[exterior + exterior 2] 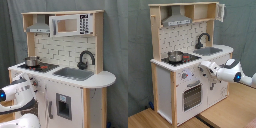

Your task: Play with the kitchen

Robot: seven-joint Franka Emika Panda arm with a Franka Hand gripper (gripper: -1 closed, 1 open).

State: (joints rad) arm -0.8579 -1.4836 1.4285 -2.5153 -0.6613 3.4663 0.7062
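In the second exterior view the kitchen [180,65] stands on a wooden floor [228,107] against a grey curtain [138,50]. A small metal pot [174,56] sits on its hob, with the black faucet [203,39] and grey sink [210,50] at about three o'clock from the pot and the range hood [177,20] at twelve o'clock above it. The white arm [235,72] reaches in from three o'clock, its gripper [203,67] just at the counter's front edge, at about one o'clock from the oven door [192,96].

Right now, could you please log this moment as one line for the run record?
arm: at toy kitchen front | gripper: near knobs, fingers unclear | pot: on stove | oven door: closed
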